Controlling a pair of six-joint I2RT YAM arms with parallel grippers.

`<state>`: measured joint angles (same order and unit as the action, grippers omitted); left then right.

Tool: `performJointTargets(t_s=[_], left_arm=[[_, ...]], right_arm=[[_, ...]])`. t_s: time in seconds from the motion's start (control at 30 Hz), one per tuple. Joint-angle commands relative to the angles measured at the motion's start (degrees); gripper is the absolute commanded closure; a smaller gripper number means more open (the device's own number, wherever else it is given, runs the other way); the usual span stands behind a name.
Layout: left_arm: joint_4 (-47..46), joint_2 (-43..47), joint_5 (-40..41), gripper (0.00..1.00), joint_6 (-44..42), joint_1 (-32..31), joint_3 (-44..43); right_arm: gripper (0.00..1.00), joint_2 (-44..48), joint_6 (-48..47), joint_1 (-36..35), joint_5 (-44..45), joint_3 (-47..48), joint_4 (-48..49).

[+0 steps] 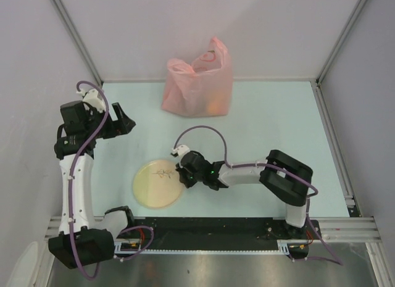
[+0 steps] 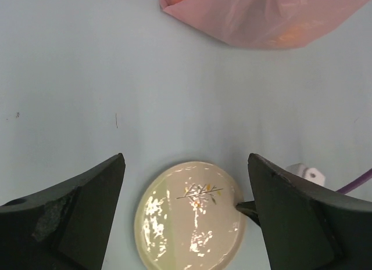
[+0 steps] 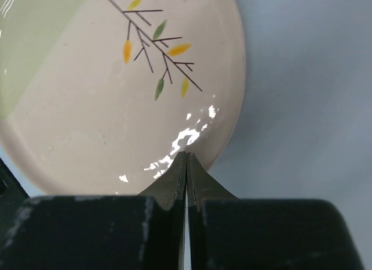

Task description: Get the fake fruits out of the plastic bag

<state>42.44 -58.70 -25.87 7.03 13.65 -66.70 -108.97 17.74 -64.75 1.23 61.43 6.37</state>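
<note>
The plastic bag [image 1: 197, 83] stands at the middle of the bench's [image 1: 278, 126] far edge. It leans against the back wall with its loop handles up and its mouth bunched at the top. Propped that way, it keeps its load from spilling. The fake fruits [image 1: 215, 105] show only as an orange glow through the pink film, low on the bag's right side. None lies out on the bench, so the task looks not yet begun.

The plate [image 1: 151, 191] lies flat and bare close to the near edge, left of the middle. It is probably meant as the landing place for the fruit, set well apart from the bag so the arms have room between.

The right gripper [image 3: 186, 157] sits low at the plate's right rim, its fingers pressed together with nothing between them. The tips overlap the rim in the wrist view, but I cannot tell whether they touch it. Closed like this it can take hold of nothing, and it would have to part before reaching for the bag.

The left gripper [image 1: 123, 119] hangs high over the left side of the bench, fingers spread wide. Its camera takes in both plate and bag, which suits a ready stance. The thin film will likely collapse when pinched, so one gripper may need to hold a handle while the other goes in.
</note>
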Motion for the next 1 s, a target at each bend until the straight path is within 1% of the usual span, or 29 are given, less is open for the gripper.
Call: performJointTargets(t_s=[0.0,0.03,0.1,0.13,0.17,0.27,0.33,0.47,0.5,0.53,0.57,0.6,0.63,0.67,0.7,0.73,0.77,0.8,0.83,0.9,0.93,0.97], left_arm=[[-2.79,-2.38,0.20,0.08,-1.31,-1.95,0.60],[-2.97,-2.91,0.55,0.08,-1.49,-2.31,0.78],[-3.67,-4.31,1.26,0.09,-1.66,-3.36,0.95],[-3.85,-5.10,1.43,0.09,-1.58,-3.80,1.13],[-4.03,-5.55,1.61,0.08,-1.58,-4.07,1.04],[-4.99,-7.57,2.22,0.08,-2.01,-5.82,0.96],[-5.08,-9.32,3.19,0.08,-2.63,-7.32,0.87],[-5.35,-12.66,4.42,0.09,-3.77,-10.48,-0.79],[-5.43,-13.28,4.51,0.09,-3.95,-11.96,-1.50],[-5.43,-14.85,4.42,0.09,-4.12,-12.68,-2.29],[-5.61,-15.39,4.42,0.09,-4.56,-13.20,-4.73],[-5.70,-16.27,4.42,0.09,-4.65,-15.47,-6.32],[-5.70,-16.88,3.64,0.09,-4.83,-16.28,-8.08],[-5.70,-18.46,3.37,0.09,-5.09,-16.98,-12.19],[-6.22,-19.17,3.63,0.09,-5.18,-18.47,-14.40],[-7.09,-19.87,4.41,0.08,-5.18,-19.09,-16.51],[-9.28,-21.27,4.60,0.07,-3.96,-19.53,-20.19],[-10.69,-21.98,4.60,0.06,-2.91,-19.89,-21.79],[-12.19,-22.94,4.51,0.05,-1.68,-20.06,-23.38],[-15.18,-26.44,4.69,0.04,1.93,-20.15,-28.21],[-15.62,-27.95,4.69,0.04,3.16,-20.15,-30.05],[-15.80,-29.27,3.47,0.04,4.91,-20.15,-33.81]], right_arm=[[1.00,5.42,8.26,3.84,10.10,-10.09,-9.62],[1.00,8.13,9.50,4.71,10.54,-13.32,-10.58],[1.00,10.87,13.98,8.31,10.89,-16.06,-12.43],[1.00,13.58,15.47,9.72,11.16,-17.12,-15.05],[1.00,14.65,18.88,13.39,11.24,-19.39,-16.38],[1.00,17.99,22.33,19.99,9.14,-23.26,-20.69],[1.00,19.31,23.04,22.20,7.83,-24.86,-22.18],[1.00,22.91,21.56,23.35,5.19,-26.89,-21.14],[1.00,23.88,19.46,23.09,3.96,-26.89,-19.92],[1.00,24.76,18.05,22.66,0.82,-26.71,-17.30],[1.00,26.42,16.82,22.39,-0.52,-26.02,-16.57],[1.00,27.40,15.50,22.04,-0.71,-25.05,-16.48],[1.00,28.19,12.79,21.78,-3.32,-22.08,-17.87],[0.99,29.15,11.54,21.95,-3.69,-20.14,-19.10],[0.95,30.29,9.96,22.38,-4.39,-18.21,-20.33],[0.86,30.74,7.34,23.95,-4.66,-13.49,-22.17],[0.79,31.09,5.75,25.27,-4.84,-11.35,-22.54],[0.73,30.92,4.60,26.51,-4.66,-8.55,-22.54],[0.63,30.40,3.54,29.56,-4.40,-3.65,-22.28],[0.53,28.73,1.34,32.48,-3.35,1.91,-20.62],[0.45,26.72,0.99,34.15,-3.43,4.20,-19.48],[0.41,25.14,-0.06,36.51,-3.35,9.36,-18.42]])
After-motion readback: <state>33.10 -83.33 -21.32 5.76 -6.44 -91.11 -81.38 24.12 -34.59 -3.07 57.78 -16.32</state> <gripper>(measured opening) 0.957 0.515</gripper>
